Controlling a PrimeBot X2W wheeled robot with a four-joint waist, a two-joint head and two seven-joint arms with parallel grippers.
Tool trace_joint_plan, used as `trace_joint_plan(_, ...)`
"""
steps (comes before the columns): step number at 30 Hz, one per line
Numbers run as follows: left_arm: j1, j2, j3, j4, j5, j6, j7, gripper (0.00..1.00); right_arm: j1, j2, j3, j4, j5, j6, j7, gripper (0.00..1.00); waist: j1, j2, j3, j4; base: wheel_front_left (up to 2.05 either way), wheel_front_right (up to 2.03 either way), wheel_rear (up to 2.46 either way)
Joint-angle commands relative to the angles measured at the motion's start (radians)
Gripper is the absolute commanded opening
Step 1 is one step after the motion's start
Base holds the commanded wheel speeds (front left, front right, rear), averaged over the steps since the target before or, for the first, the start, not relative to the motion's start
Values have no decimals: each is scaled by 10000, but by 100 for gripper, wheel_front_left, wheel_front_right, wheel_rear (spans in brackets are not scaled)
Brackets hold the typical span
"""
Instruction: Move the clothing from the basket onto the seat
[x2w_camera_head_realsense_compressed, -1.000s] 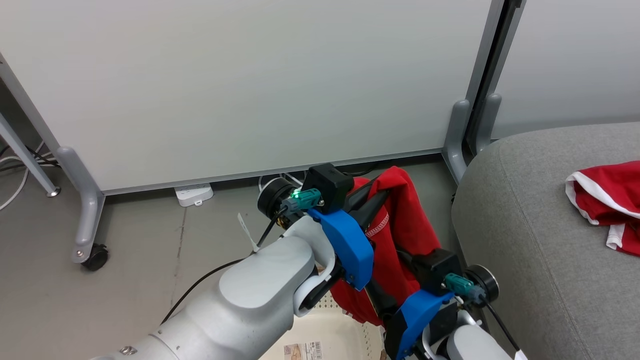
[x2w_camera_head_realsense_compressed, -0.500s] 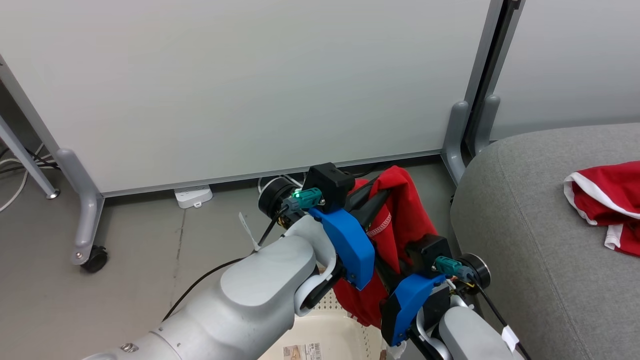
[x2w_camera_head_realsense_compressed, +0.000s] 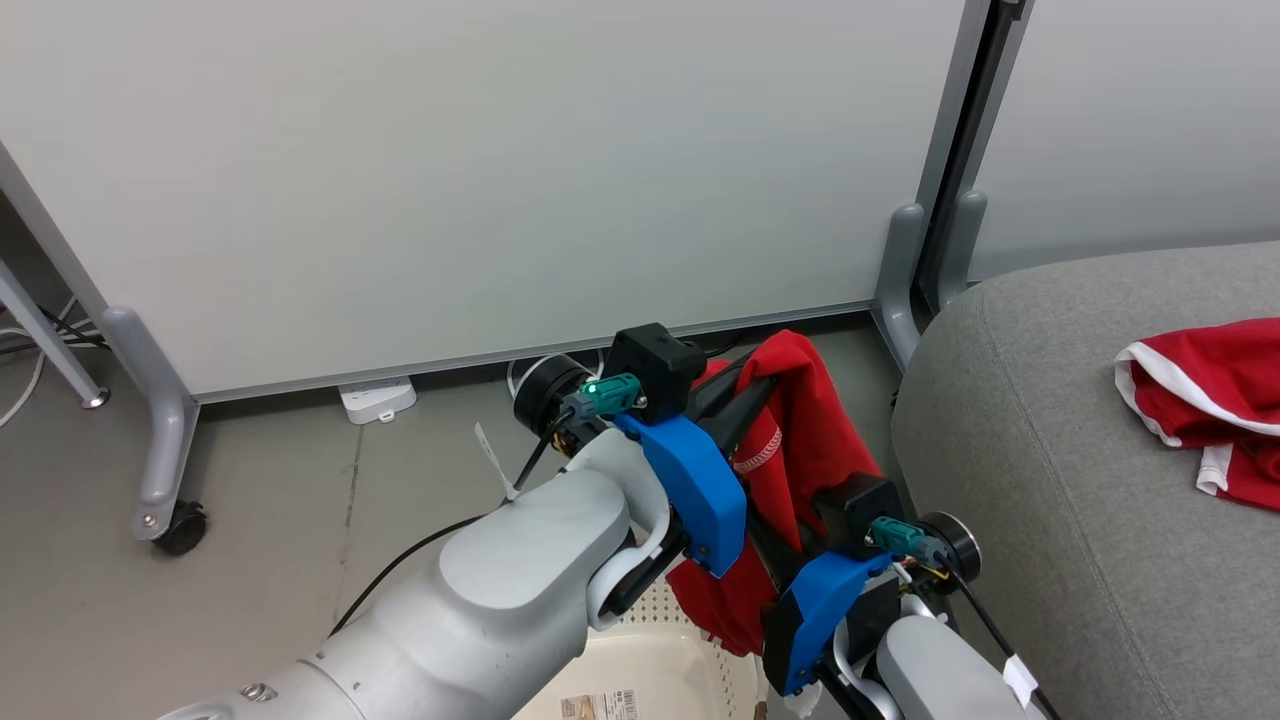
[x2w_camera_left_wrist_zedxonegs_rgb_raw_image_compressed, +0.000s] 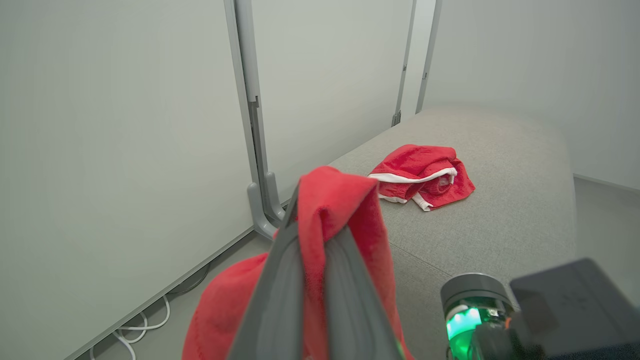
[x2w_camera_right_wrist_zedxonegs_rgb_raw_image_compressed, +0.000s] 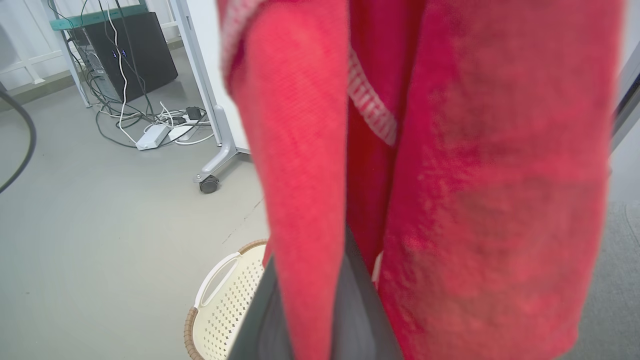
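A soft red garment with a thin white stripe (x2w_camera_head_realsense_compressed: 815, 440) is held up in the air, above the cream plastic basket with little holes (x2w_camera_head_realsense_compressed: 660, 665) and just beside the big grey fabric seat (x2w_camera_head_realsense_compressed: 1040, 480). Its top is pinched by the left gripper (x2w_camera_left_wrist_zedxonegs_rgb_raw_image_compressed: 320, 220), which is closed tight on it. Lower down, it is squeezed by the right gripper (x2w_camera_right_wrist_zedxonegs_rgb_raw_image_compressed: 310, 305), also closed on it. Another red garment with white bands (x2w_camera_head_realsense_compressed: 1200, 400) is seen lying crumpled on the seat.

You see a bright red fabric garment (x2w_camera_head_realsense_compressed: 815, 440) stitched white, a brown-rimmed cream perforated plastic basket (x2w_camera_right_wrist_zedxonegs_rgb_raw_image_compressed: 225, 300), and a grey upholstered seat (x2w_camera_head_realsense_compressed: 1030, 480).
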Motion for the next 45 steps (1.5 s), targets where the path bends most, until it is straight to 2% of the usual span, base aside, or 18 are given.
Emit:
trace_joint_plan(1,-163,22,-4,3,-42,28,-69,0,-127,-10,40,57,31,-11,-60,0,-1,0,-19,-8,0,0,0)
trace_joint_plan(4,-141,22,-15,9,-70,31,-77,0,-118,-10,48,83,50,-11,-89,0,-1,0,-41,-20,0,0,0)
trace_joint_plan(5,-127,22,-21,3,-85,33,-81,26,-115,-10,48,95,48,-11,-101,0,-1,0,-53,-25,0,0,0)
trace_joint_plan(6,-121,22,-25,-8,-58,37,-84,100,-113,-10,44,103,42,-11,-112,0,-1,0,-68,-30,0,0,0)
trace_joint_plan(10,64,22,54,-94,5,85,-76,100,-111,-10,17,94,34,-11,-181,0,-1,0,-119,-66,0,0,0)
trace_joint_plan(14,610,31,641,-291,424,143,-78,100,-124,-7,-78,36,7,-11,-252,0,-1,0,-138,-127,0,0,0)
trace_joint_plan(23,3283,875,3225,-2063,2636,-113,-77,100,93,-8,-615,-24,-283,-11,-270,0,-1,0,-100,-84,0,0,0)
trace_joint_plan(30,5364,1460,4923,-2809,4233,-368,-78,100,209,-7,-971,-213,-434,-11,-206,0,-1,0,-25,61,0,0,0)
trace_joint_plan(36,6574,1608,6103,-3122,5130,-623,-78,100,284,-8,-1198,-425,-517,-11,-107,0,-1,0,78,206,0,0,0)
trace_joint_plan(45,7536,1360,7448,-3252,5876,-846,-78,100,475,-8,-1453,-621,-617,-11,-18,0,-1,0,211,373,0,0,0)
